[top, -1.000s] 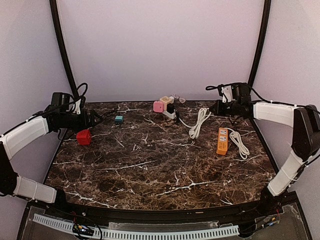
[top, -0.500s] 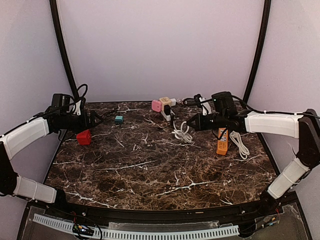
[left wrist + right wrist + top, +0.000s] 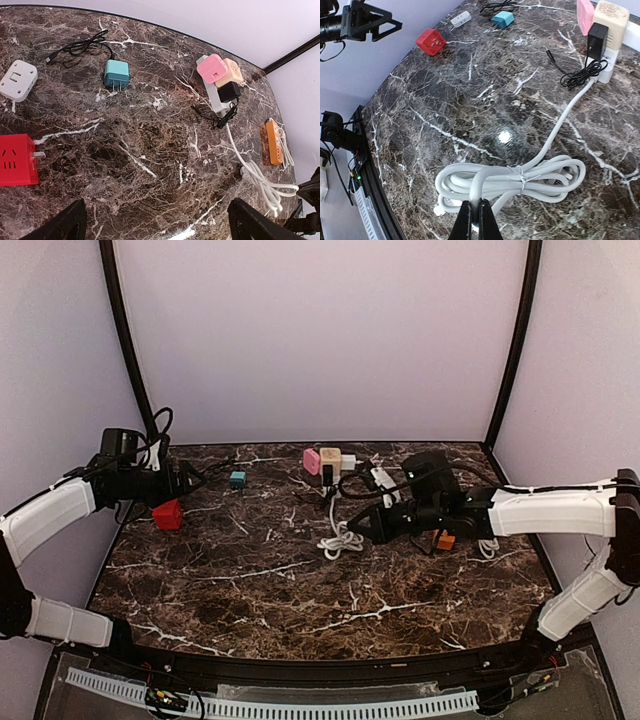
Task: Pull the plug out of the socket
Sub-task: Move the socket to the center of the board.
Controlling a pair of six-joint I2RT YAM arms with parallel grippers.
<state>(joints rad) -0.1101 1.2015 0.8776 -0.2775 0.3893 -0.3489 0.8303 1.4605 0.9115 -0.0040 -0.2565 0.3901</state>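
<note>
black plug [image 3: 597,37] still seated in socket strip [image 3: 605,72]
right gripper [image 3: 475,217], pinching the white cord [image 3: 520,175], has dragged it toward 6 o'clock; left gripper [image 3: 160,226] spread.

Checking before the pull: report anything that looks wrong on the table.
The right gripper is shut on the bundled white cord, not a plug; pink plug, beige plug and black plug all sit in the power strip.
</note>
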